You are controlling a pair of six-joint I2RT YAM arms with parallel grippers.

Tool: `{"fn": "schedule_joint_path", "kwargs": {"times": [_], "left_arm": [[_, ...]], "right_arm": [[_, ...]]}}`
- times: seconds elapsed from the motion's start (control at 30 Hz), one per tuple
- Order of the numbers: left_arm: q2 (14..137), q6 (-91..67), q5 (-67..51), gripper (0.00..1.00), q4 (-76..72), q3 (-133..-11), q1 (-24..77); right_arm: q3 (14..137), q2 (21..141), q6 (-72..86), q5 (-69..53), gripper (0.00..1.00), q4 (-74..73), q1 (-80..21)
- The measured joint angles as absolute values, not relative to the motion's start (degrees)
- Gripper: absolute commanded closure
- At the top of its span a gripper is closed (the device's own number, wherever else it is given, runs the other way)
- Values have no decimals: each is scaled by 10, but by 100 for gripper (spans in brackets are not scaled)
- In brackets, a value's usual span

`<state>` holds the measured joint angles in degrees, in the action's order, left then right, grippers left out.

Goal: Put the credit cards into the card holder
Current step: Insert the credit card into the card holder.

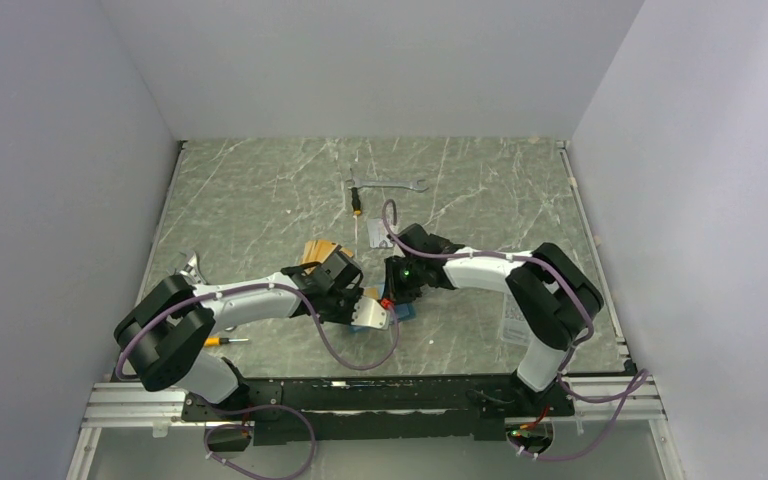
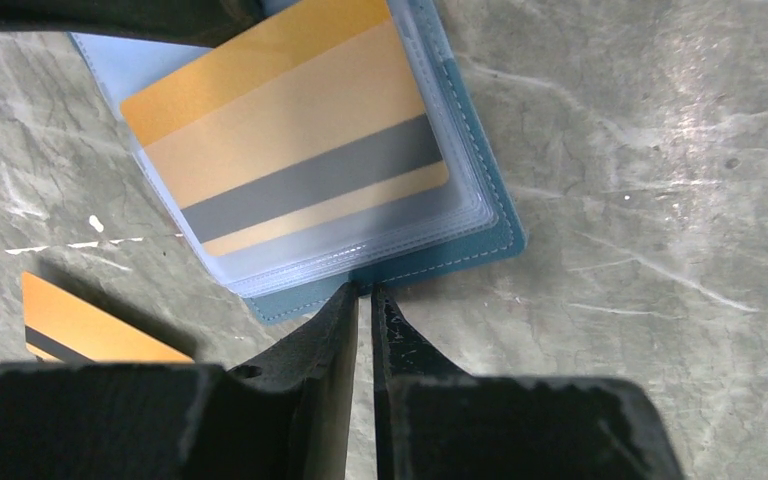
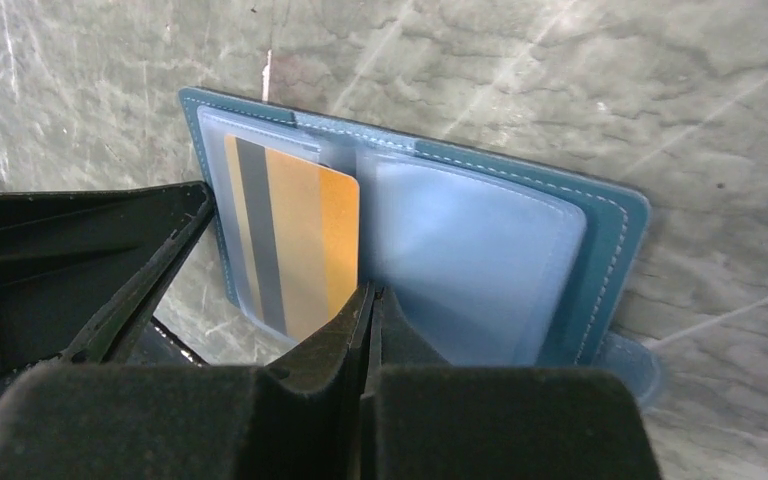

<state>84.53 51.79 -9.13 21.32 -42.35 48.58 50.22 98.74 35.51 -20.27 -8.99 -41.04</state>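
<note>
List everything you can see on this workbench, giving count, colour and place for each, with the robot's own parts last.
card holder: one, teal, lying open at table centre
credit card: one, orange with grey stripe, in holder's clear sleeve
loose cards: count unclear, orange, just beyond left arm
wrench: one, silver, far centre
screwdriver: one, black-and-yellow-handled, below wrench
second screwdriver: one, orange-handled, by left arm's base
packet: one, clear and printed, under right arm
metal piece: one, silver, left edge, kind unclear
table: one, grey-green marbled
left gripper: one, black, jaws pinching holder's edge
right gripper: one, black, jaws shut, tips on holder's inside
</note>
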Motion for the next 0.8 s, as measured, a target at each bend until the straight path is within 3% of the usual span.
{"fn": "schedule_joint_path", "kwargs": {"times": [0.4, 0.8], "left_arm": [[843, 518, -74, 85, 221, -423, 480], [837, 518, -73, 85, 213, -415, 478]], "right_arm": [[536, 1004, 377, -155, 100, -106, -455], [538, 1005, 371, -169, 100, -120, -429]]}}
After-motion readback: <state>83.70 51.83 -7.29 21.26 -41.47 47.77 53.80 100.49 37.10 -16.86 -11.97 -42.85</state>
